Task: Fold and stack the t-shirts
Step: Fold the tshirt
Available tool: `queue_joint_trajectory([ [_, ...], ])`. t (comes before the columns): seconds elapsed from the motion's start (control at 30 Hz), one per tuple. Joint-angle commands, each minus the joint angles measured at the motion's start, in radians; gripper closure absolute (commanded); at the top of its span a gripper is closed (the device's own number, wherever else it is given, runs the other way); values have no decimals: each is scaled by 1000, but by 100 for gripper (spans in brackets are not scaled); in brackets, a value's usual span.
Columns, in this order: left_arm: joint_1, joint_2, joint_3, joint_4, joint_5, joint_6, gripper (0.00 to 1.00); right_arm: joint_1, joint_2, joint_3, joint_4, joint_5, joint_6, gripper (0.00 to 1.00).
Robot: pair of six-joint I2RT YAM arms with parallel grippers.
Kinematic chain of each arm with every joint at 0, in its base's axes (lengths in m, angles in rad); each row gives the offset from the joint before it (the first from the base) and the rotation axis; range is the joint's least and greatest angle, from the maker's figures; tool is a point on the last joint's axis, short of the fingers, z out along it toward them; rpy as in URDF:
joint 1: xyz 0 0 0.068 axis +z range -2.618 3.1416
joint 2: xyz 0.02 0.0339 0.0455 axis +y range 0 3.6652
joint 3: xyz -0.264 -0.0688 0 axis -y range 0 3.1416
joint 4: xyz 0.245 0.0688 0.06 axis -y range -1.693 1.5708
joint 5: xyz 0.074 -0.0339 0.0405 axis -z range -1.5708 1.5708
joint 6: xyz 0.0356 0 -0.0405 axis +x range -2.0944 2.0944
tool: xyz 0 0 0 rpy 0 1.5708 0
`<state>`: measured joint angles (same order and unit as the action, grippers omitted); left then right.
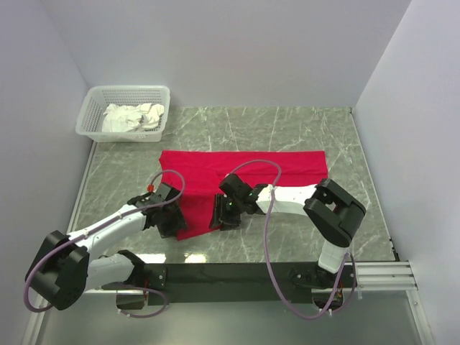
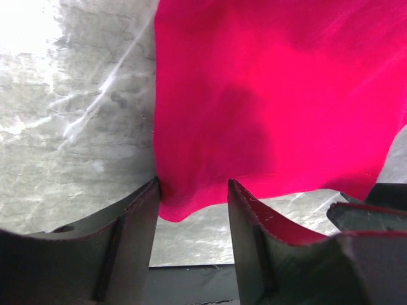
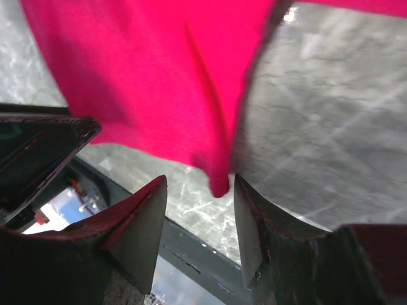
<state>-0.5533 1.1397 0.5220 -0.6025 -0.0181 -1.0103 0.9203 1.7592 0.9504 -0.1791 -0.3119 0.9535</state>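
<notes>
Red t-shirt (image 1: 244, 167) is lying crosswise on the desk (image 1: 302, 129), its near corners sitting between the parted jaws of left hand (image 2: 193, 190) and right hand (image 3: 200, 184).

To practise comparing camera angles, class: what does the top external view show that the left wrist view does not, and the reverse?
Only the top external view shows the white basket holding white cloth, and the red t-shirt spread to its full width. Only the left wrist view shows, close up, the shirt's near corner lying between the fingers of the open left gripper. Both show the red t-shirt and the marble table.
</notes>
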Motion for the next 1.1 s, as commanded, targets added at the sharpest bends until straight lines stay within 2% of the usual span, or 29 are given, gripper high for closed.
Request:
queue_joint_trajectory([
  [0.0, -11, 38, -20, 15, 1, -11, 46, 0, -9, 37, -51, 87, 13, 47],
  [0.07, -17, 45, -17, 9, -2, -11, 45, 0, -23, 36, -89, 126, 5, 47],
  [0.2, -25, 49, -16, 7, -5, -17, 58, 0, -7, 56, -108, 152, -18, 49],
  [0.3, -28, 42, 1, -13, -16, -22, 85, 2, 5, 62, -80, 139, -19, 60],
  [0.33, -30, 31, 7, -19, -22, -24, 88, 2, 5, 73, -83, 137, -21, 70],
  [0.47, -28, 5, 53, -54, -48, -24, 99, 0, 3, 94, -88, 132, -35, 90],
  [0.53, -30, 2, 101, -77, -63, -19, 99, 0, -10, 112, -98, 134, -39, 100],
  [0.7, -11, 49, 252, -131, -140, 41, 99, -17, -24, 188, -143, 151, -68, 100],
  [0.8, 18, 107, 376, -126, -163, 101, 99, -46, -14, 243, -169, 154, -78, 100],
  [1.07, 90, 294, 573, -83, -218, 251, 99, -162, 52, 405, -249, 122, -148, 100],
])
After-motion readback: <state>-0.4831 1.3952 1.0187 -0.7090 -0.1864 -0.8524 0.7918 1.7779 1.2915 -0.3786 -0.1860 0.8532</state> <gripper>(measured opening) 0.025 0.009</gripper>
